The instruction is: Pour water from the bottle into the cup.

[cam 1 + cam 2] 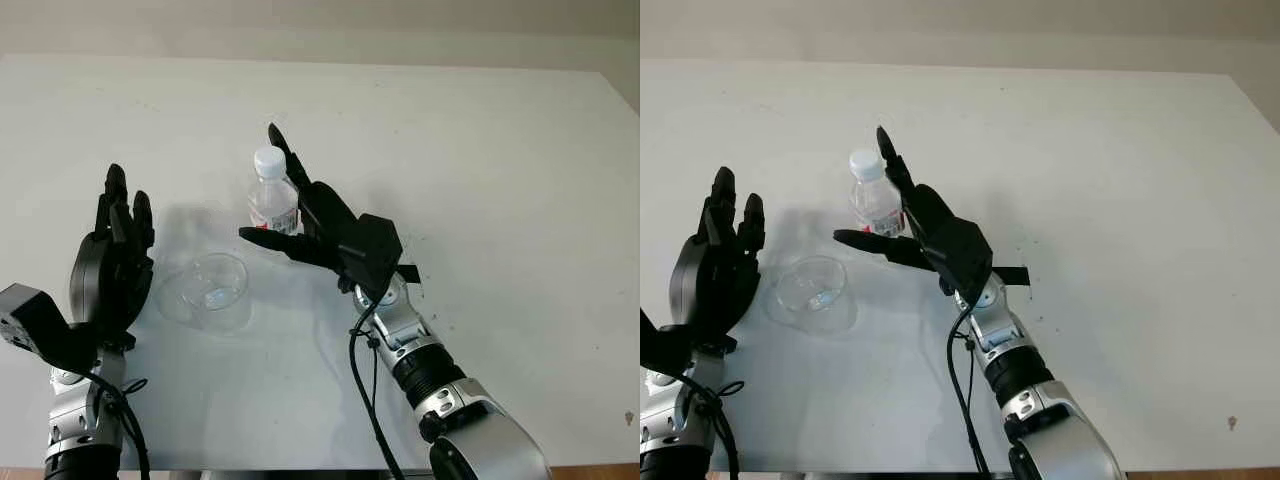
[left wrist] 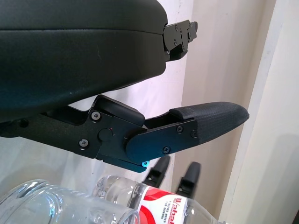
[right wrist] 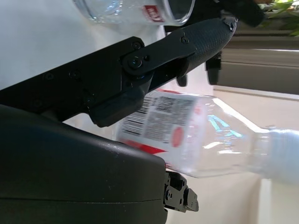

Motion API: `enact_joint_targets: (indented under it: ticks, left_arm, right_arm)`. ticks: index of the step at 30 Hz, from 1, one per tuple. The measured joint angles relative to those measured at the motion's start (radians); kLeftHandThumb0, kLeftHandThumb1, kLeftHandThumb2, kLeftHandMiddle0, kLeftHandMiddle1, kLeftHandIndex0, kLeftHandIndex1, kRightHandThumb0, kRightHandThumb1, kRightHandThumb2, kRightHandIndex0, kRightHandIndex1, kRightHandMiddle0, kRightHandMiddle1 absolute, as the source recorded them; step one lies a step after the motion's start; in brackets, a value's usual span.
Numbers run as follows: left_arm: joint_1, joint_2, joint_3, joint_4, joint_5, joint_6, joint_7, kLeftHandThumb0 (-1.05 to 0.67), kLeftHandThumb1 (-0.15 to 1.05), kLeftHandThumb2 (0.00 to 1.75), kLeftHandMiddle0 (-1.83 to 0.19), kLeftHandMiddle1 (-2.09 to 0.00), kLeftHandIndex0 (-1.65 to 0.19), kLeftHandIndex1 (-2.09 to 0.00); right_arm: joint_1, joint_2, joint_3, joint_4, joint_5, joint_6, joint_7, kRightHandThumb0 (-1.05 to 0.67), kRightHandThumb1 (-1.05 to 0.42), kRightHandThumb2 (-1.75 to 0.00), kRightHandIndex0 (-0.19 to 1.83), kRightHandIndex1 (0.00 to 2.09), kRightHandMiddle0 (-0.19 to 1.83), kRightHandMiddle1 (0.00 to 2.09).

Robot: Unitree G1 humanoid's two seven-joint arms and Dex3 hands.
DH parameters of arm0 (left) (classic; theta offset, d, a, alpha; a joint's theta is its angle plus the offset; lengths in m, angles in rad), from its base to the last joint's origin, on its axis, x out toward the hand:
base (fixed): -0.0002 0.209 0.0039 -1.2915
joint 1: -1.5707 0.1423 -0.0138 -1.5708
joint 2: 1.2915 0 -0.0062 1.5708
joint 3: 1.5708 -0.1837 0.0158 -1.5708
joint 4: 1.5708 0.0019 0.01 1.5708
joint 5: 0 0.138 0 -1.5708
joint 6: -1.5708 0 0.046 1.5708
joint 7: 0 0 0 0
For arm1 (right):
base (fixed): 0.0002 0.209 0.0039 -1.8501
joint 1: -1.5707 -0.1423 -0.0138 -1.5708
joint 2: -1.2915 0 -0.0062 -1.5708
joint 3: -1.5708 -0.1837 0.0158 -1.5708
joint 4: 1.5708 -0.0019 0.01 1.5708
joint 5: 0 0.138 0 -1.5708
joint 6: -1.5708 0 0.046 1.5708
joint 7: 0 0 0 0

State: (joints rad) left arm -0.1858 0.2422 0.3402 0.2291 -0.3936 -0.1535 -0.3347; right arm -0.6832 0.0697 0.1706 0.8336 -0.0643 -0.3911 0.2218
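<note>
Bottle (image 1: 271, 197): small, clear plastic, white cap on, red-and-white label; upright on the tabletop (image 1: 480, 150) near centre. Cup (image 1: 210, 291): clear, wide-mouthed, just beside the bottle on the robot's left and a little nearer the robot. Apart from the bottle, not touching.

Right hand (image 1: 300, 215): open around the bottle, one finger past its far side, the thumb across the near side at label height. Not closed; contact with the bottle cannot be told. Nothing gripped.

Left hand (image 1: 118, 250): open, held roughly level to the left of the cup, holding nothing. Near the cup, contact not evident.

Risks, judged from this layout:
- Cap in place. No water out until removed; tilting now achieves nothing.
- Thin, light bottle. Closing off-centre likely to push or topple it toward the cup instead of gripping it.
- Hard squeeze on soft walls once uncapped: likely spurt over the rim.
- Cup light and unsecured. Bump from bottle or thumb could slide or tip it; left hand placed well to steady it, yet could itself knock it.
- Bottle neck narrow, cup mouth wide: aim forgiving, provided tilt is slow.

Surface: plain white tabletop, matte, faint specks, a dark spot near the right front corner. Cable trailing along the right forearm. Pale wall beyond the far edge.
</note>
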Motion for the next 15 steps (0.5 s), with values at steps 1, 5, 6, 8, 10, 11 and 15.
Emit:
enact_joint_targets:
  ticks: [1,5,6,8,10,11,15]
  left_arm:
    - [0.000,0.000,0.000,0.000,0.000,0.000,0.000,-0.83,1.05,0.68,0.19,0.00,0.19,0.00]
    - [-0.001,0.001,0.000,0.003,0.000,-0.002,-0.004,-0.83,1.05,0.68,0.19,0.00,0.19,0.00]
    - [-0.001,0.002,0.000,0.004,0.000,-0.003,-0.004,-0.84,1.05,0.67,0.19,0.00,0.19,0.00]
    - [-0.003,0.002,0.000,0.007,0.000,-0.004,-0.004,-0.83,1.05,0.67,0.19,0.00,0.19,0.00]
    - [-0.004,0.002,0.000,0.008,0.000,-0.007,-0.004,-0.83,1.05,0.67,0.19,0.00,0.19,0.00]
    - [-0.004,0.002,0.000,0.009,0.001,-0.010,-0.003,-0.83,1.05,0.67,0.19,0.00,0.19,0.00]
    - [-0.004,0.002,0.000,0.010,0.009,-0.013,0.003,-0.83,1.05,0.68,0.19,0.00,0.19,0.00]
  right_arm:
    - [-0.003,0.000,-0.001,0.016,0.000,-0.006,-0.001,-0.97,-0.99,-0.06,-0.19,0.00,-0.19,0.00]
    - [-0.033,0.000,-0.006,0.083,-0.003,-0.031,-0.005,-0.97,-0.99,-0.06,-0.19,0.00,-0.19,0.00]
    - [-0.042,0.000,-0.009,0.096,-0.004,-0.034,-0.006,-0.97,-0.99,-0.06,-0.19,0.00,-0.19,0.00]
    - [-0.061,0.000,-0.017,0.122,0.000,-0.042,-0.002,-0.95,-0.98,-0.05,-0.19,0.00,-0.19,0.00]
    - [-0.072,0.000,-0.030,0.137,0.018,-0.046,0.013,-0.92,-0.97,-0.05,-0.19,0.00,-0.19,0.00]
    - [-0.078,0.000,-0.038,0.147,0.031,-0.046,0.022,-0.90,-0.96,-0.04,-0.19,0.00,-0.19,0.00]
    - [-0.089,0.001,-0.063,0.171,0.064,-0.047,0.035,-0.83,-0.93,-0.04,-0.19,0.00,-0.19,0.00]
